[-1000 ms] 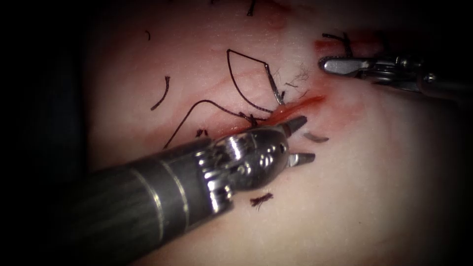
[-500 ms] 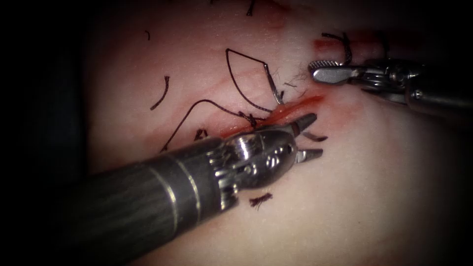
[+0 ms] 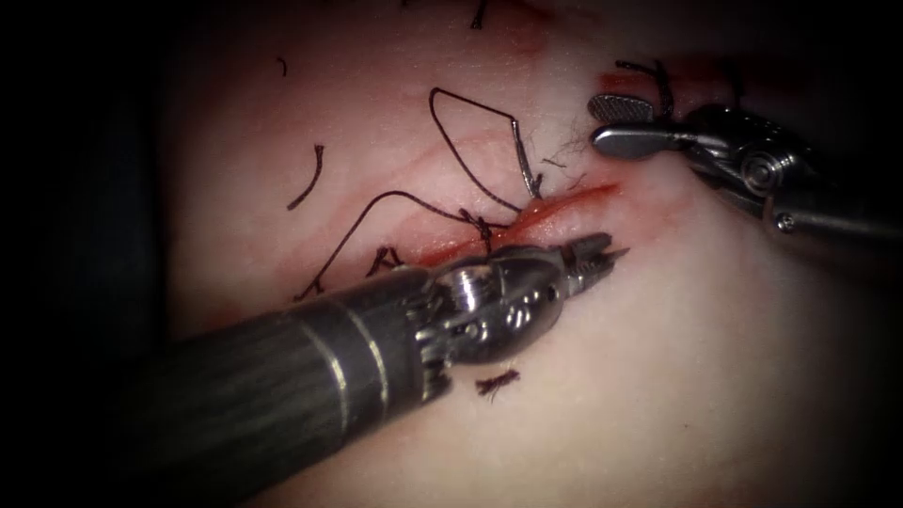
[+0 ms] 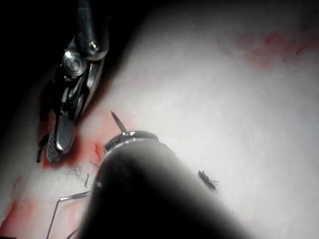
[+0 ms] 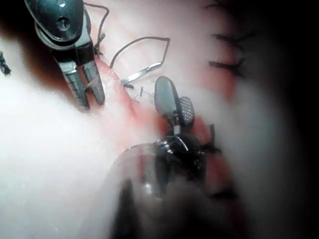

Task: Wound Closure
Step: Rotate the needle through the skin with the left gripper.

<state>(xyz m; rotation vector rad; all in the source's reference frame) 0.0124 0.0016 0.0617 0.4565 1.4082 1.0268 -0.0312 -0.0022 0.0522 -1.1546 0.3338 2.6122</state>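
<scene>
Nearest, the left arm's steel needle driver (image 3: 594,257) lies just right of the red cut (image 3: 527,218) in the pale pork tissue (image 3: 715,357), jaws clenched on the emerging needle tip. The curved steel needle (image 3: 524,160) enters the tissue left of the cut, trailing dark thread (image 3: 451,150). Farthest, the right arm's steel needle driver (image 3: 621,124) hovers, jaws parted, empty.

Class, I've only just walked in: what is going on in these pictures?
The left arm's end effector is shut on the needle near its tip, right of the cut in the tissue. The needle's tail, with the thread, sticks out left of the cut; its middle is in the tissue. The right arm's end effector is open, holding nothing.
</scene>
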